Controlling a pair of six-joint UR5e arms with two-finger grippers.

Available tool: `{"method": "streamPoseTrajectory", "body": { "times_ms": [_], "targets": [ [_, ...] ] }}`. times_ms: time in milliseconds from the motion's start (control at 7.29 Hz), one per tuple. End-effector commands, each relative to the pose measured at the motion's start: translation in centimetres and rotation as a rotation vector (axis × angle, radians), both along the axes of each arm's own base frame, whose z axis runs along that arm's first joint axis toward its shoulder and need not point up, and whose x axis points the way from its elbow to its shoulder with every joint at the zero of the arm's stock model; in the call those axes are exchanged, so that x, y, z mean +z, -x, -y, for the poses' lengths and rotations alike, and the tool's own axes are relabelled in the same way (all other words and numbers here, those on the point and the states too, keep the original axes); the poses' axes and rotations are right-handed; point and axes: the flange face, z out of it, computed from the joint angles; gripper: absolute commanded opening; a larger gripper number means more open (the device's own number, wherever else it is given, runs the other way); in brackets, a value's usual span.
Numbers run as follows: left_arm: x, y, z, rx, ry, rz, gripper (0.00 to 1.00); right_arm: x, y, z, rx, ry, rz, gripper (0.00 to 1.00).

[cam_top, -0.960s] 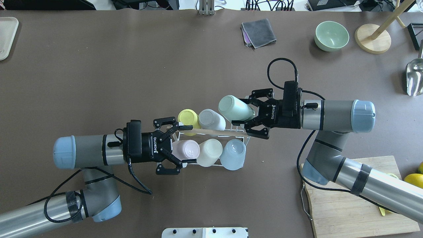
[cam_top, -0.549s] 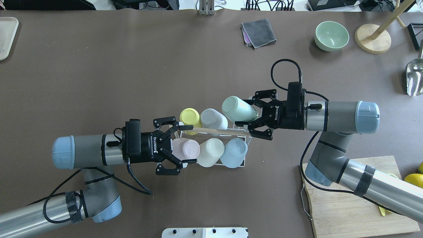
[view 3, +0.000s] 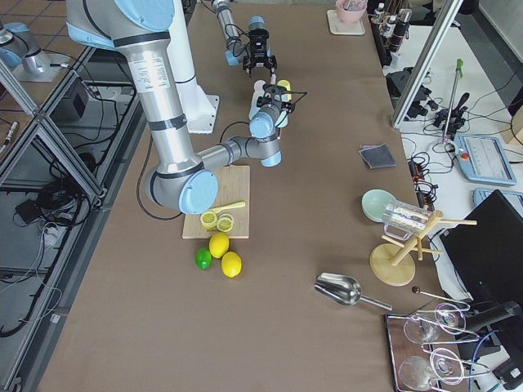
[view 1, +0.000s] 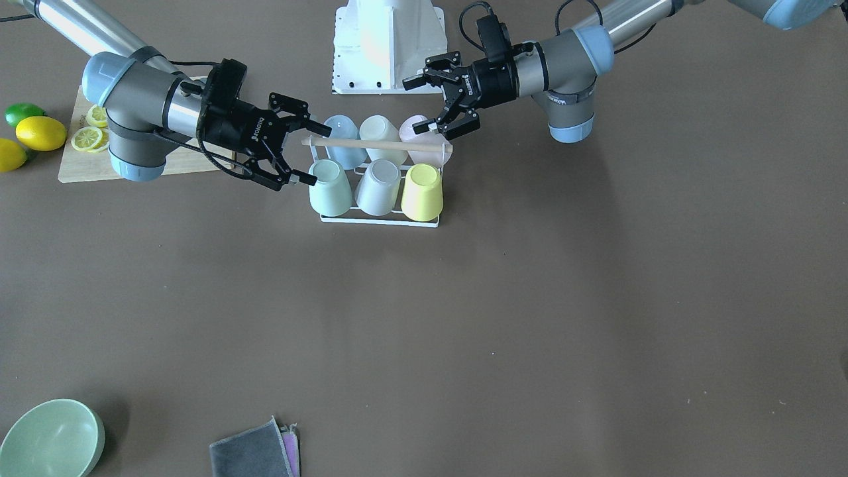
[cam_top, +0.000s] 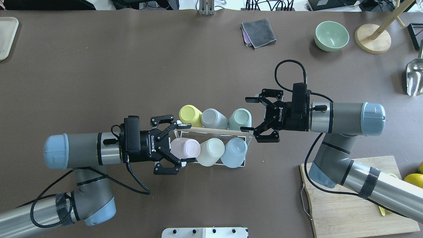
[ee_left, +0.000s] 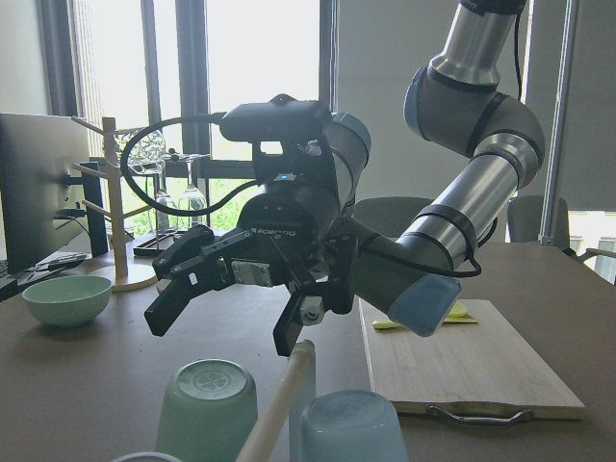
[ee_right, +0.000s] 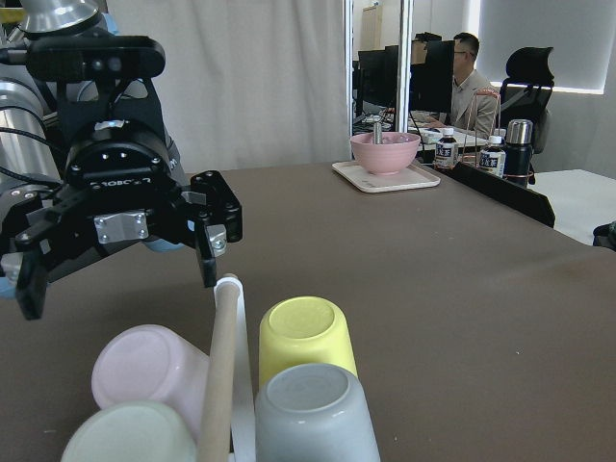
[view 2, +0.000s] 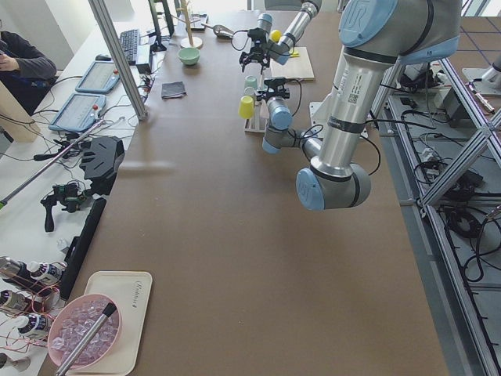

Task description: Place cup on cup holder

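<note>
Cup of mint-green plastic (cam_top: 240, 119), inverted on white wire cup holder w/ wooden dowel (cam_top: 214, 131): judged light, stiff, slick; best taken across sidewall. Right gripper (cam_top: 248, 114), left gripper (cam_top: 188, 142): both spread wide, empty.

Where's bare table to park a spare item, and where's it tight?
Bare: the wide stretch between the cup holder and grey cloth, out to the tray; also between holder and white base plate. Tight: holder ends, flanked by left gripper and right gripper; right end near bowl and cutting board.
</note>
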Motion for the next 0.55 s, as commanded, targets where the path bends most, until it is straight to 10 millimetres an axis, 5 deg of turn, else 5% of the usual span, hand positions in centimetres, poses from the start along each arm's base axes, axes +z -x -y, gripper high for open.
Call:
{"method": "streamPoseTrajectory", "body": {
  "times_ms": [0,412],
  "targets": [
    [1.1,2.3,0.0,-0.012,0.054,0.128,0.99,0.6,-1.3,0.1,-0.012,0.002,-0.024,1.00],
    [0.8,8.9,2.8,-0.114,0.222,0.448,0.99,4.1,-11.1,3.6,-0.113,0.066,-0.245,1.00]
  ]
}}
